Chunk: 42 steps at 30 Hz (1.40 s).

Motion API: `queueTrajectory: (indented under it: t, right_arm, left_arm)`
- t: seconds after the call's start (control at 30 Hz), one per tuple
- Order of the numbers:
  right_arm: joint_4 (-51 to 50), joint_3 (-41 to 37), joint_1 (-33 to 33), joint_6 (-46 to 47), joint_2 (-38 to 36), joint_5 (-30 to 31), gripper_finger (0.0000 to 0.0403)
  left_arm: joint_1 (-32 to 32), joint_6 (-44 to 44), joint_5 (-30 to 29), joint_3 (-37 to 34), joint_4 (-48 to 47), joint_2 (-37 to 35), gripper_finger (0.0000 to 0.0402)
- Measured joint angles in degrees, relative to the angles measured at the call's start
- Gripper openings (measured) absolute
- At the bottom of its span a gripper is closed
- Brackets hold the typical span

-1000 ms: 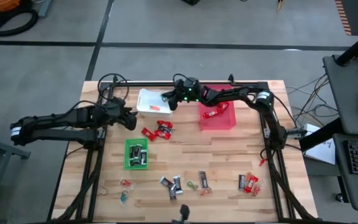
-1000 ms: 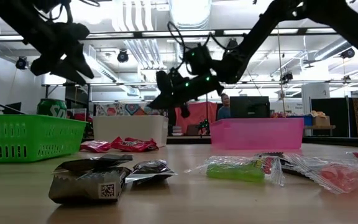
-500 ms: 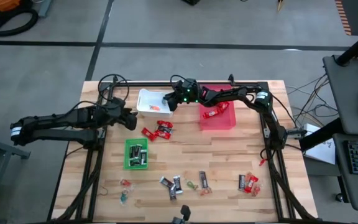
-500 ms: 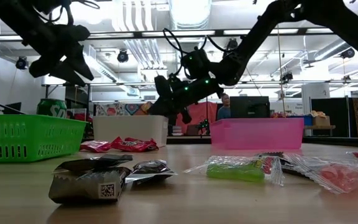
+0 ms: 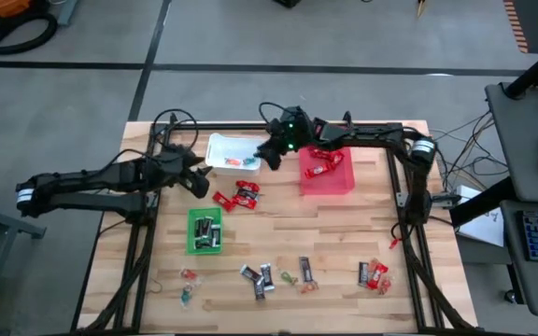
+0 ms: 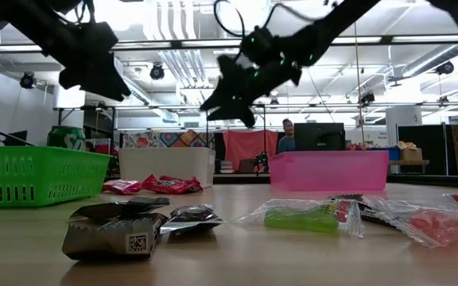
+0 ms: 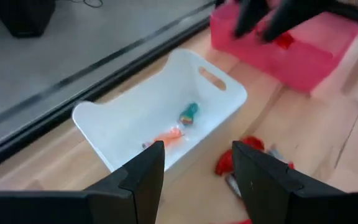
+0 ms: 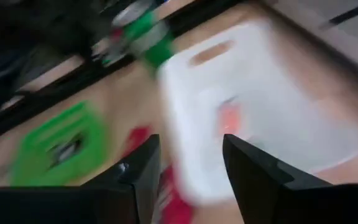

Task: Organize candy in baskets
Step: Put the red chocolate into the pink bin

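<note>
No word, brand or number can be read anywhere. The nearest thing to print is a small square code patch on the dark candy wrapper (image 6: 114, 229) lying closest in the low view, its pattern too fine to make out. The green drink can (image 6: 67, 137) behind the green basket (image 6: 38, 175) shows pale markings, not legible.

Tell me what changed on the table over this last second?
The right gripper rose and drew back from over the white basket toward the red basket, and its fingers opened; nothing shows between them. The left gripper stayed open beside the white basket. The green basket and the loose candy kept their places.
</note>
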Motion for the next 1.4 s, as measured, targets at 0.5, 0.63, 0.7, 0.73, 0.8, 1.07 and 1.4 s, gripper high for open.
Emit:
queueTrajectory:
  t: [0.5, 0.63, 0.7, 0.73, 0.8, 1.07, 1.4]
  right_arm:
    - [-19.42, -0.78, 26.11, 0.11, -5.77, 18.18, 0.0143]
    - [-8.88, -4.29, 29.56, -3.64, -1.95, 29.57, 0.0139]
    - [-3.63, -5.32, 29.55, -5.65, 0.01, 26.12, 0.0138]
    - [-2.28, -5.60, 29.42, -6.93, 1.04, 25.08, 0.0137]
    - [0.01, -6.11, 29.05, -9.27, 2.77, 25.37, 0.0137]
    - [17.57, -6.56, 26.02, -14.52, 12.14, 33.48, 0.0147]
    - [17.42, -3.23, 24.61, -11.10, 16.59, 36.08, 0.0172]
  left_arm:
    - [-6.23, -3.89, 25.20, -0.67, 8.64, 6.72, 0.0171]
    - [-9.23, -5.71, 25.10, -0.72, 11.54, 7.63, 0.0171]
    - [-10.29, -5.96, 24.79, -0.72, 11.79, 7.63, 0.0171]
    - [-10.76, -6.90, 23.97, -0.72, 11.81, 7.63, 0.0171]
    - [-11.61, -9.69, 23.58, -0.72, 12.26, 7.47, 0.0171]
    - [-13.48, -9.53, 22.99, -0.81, 17.44, 7.63, 0.0171]
    - [-13.43, -8.53, 13.35, -0.81, 17.62, 8.42, 0.0171]
